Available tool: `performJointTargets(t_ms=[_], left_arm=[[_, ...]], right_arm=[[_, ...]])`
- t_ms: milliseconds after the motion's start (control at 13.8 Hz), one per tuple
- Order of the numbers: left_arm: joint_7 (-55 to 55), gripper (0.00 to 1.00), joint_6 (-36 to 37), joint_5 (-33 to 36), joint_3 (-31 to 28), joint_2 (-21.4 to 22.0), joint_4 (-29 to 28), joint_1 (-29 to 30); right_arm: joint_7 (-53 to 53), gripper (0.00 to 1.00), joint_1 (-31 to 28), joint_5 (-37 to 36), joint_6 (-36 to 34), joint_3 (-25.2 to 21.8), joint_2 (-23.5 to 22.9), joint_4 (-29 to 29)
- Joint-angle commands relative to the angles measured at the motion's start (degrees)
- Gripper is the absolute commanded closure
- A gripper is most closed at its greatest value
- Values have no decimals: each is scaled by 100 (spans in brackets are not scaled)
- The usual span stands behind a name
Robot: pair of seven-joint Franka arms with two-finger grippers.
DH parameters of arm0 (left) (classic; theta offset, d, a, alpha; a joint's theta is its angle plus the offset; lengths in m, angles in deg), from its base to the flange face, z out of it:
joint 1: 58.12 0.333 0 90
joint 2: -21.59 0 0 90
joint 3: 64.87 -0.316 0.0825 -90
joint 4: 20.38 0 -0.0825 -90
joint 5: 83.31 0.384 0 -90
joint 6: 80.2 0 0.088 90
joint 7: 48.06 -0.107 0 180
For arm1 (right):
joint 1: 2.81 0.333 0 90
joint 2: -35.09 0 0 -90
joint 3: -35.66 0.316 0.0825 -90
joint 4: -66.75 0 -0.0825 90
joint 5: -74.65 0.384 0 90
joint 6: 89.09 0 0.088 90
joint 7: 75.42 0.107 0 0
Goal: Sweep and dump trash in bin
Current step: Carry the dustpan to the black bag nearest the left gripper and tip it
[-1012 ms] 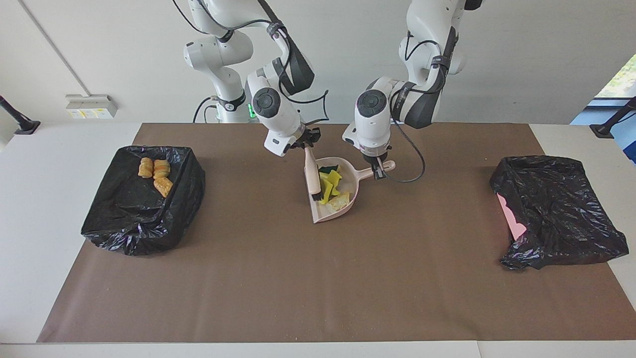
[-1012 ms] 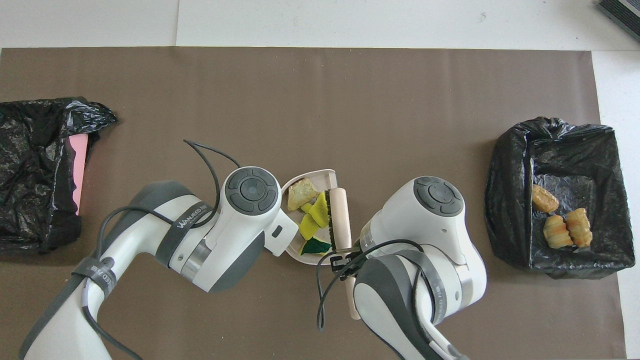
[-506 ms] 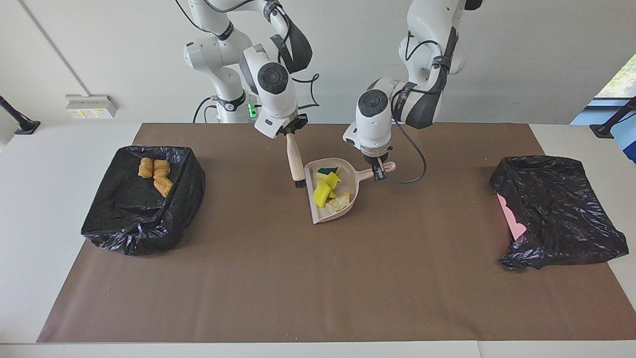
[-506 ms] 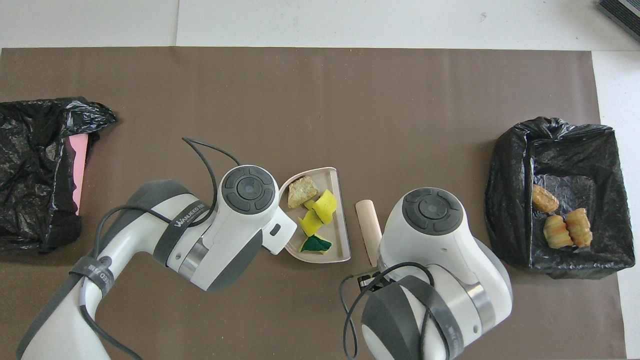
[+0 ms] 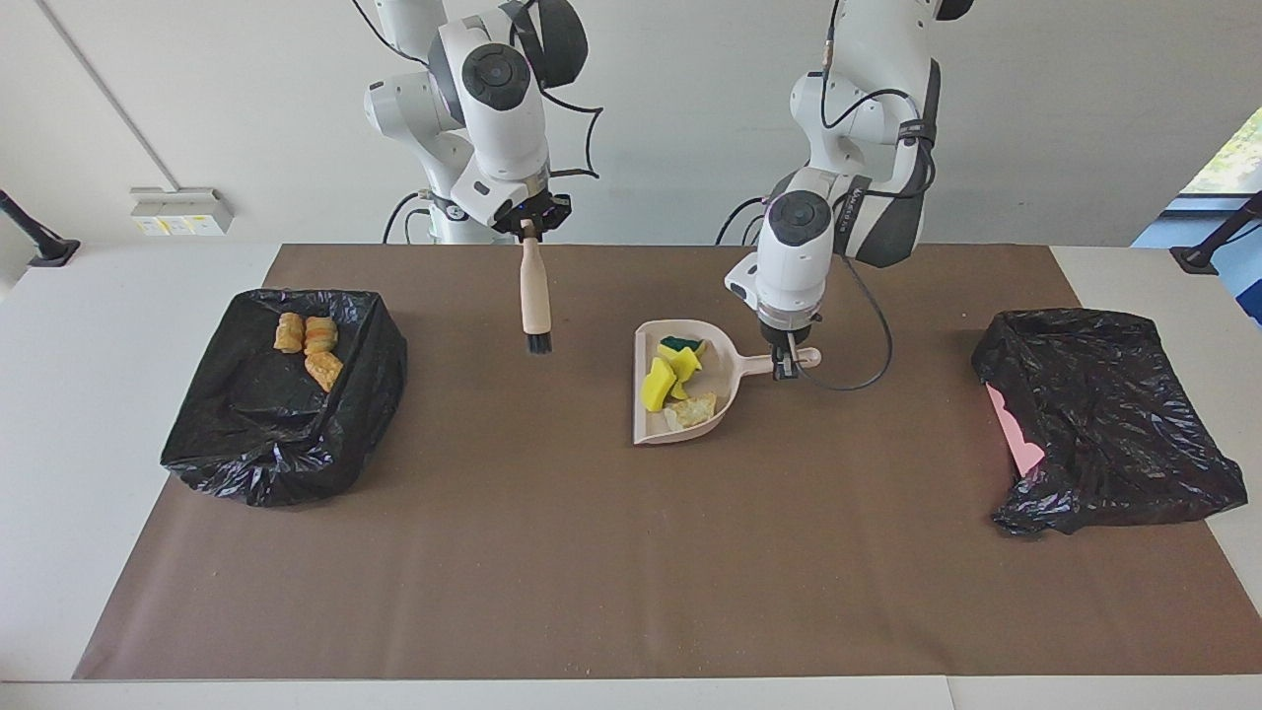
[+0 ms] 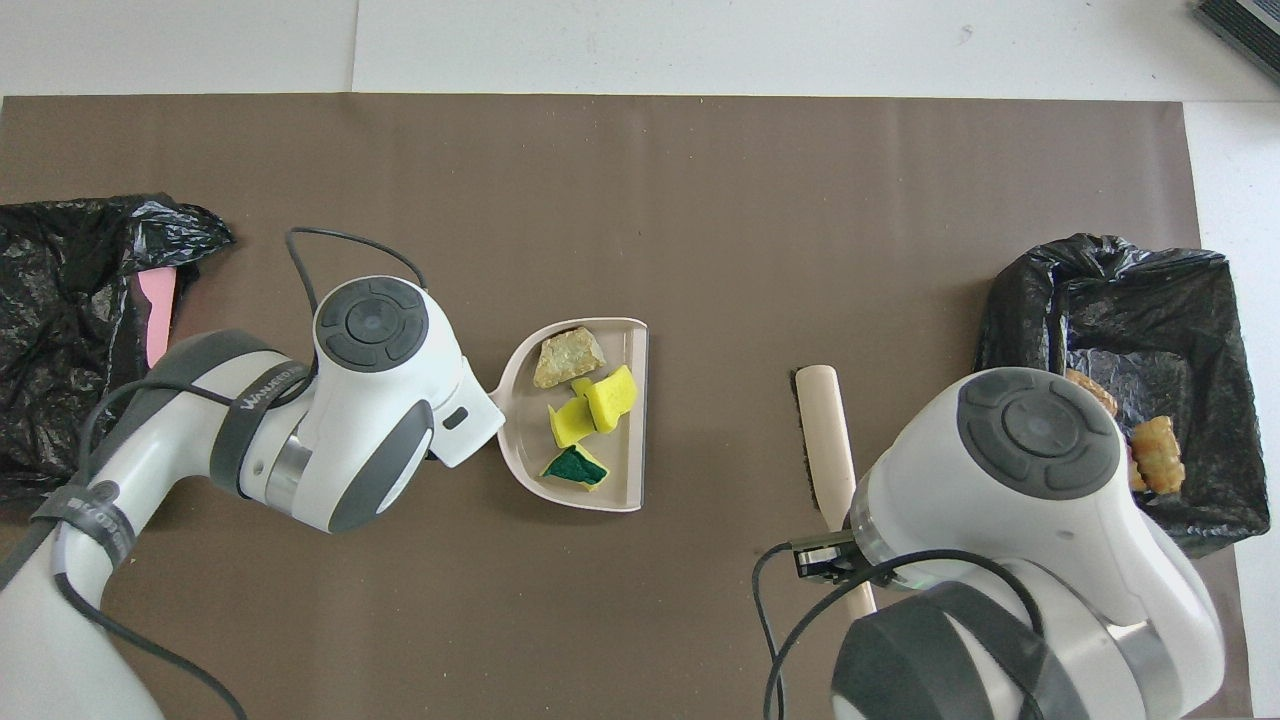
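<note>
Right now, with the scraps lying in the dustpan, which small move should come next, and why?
Probably the left gripper, shut on the dustpan handle, should carry the pan level toward a black bin at its end of the table. The sponge pieces and the beige chunk already lie inside, and the right gripper holds the brush clear of the pan.

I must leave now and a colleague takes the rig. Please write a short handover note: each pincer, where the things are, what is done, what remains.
Left pincer: shut on the dustpan handle.
Right pincer: shut on the brush, held bristles down in the air.
In the dustpan: yellow sponge pieces and one beige chunk.
Open bin at the right arm's end holds three pastry pieces. A second black bag lies at the left arm's end.
Done: the scraps are gathered in the dustpan.
Left: dump the dustpan load into a bin.
</note>
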Motion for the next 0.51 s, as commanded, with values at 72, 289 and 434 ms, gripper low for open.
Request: performJointTargets(t_ms=[72, 289, 434], left_arm=[[-1986, 100, 22, -959, 38, 103, 294, 1203], [-2640, 100, 715, -1031, 47, -204, 1172, 2013], [-2790, 100, 1251, -1311, 47, -389, 1761, 2487]], right_arm=[[305, 100, -25, 146, 164, 65, 81, 131], [351, 100, -8, 209, 332, 65, 81, 140], [429, 100, 53, 418, 437, 74, 55, 210]])
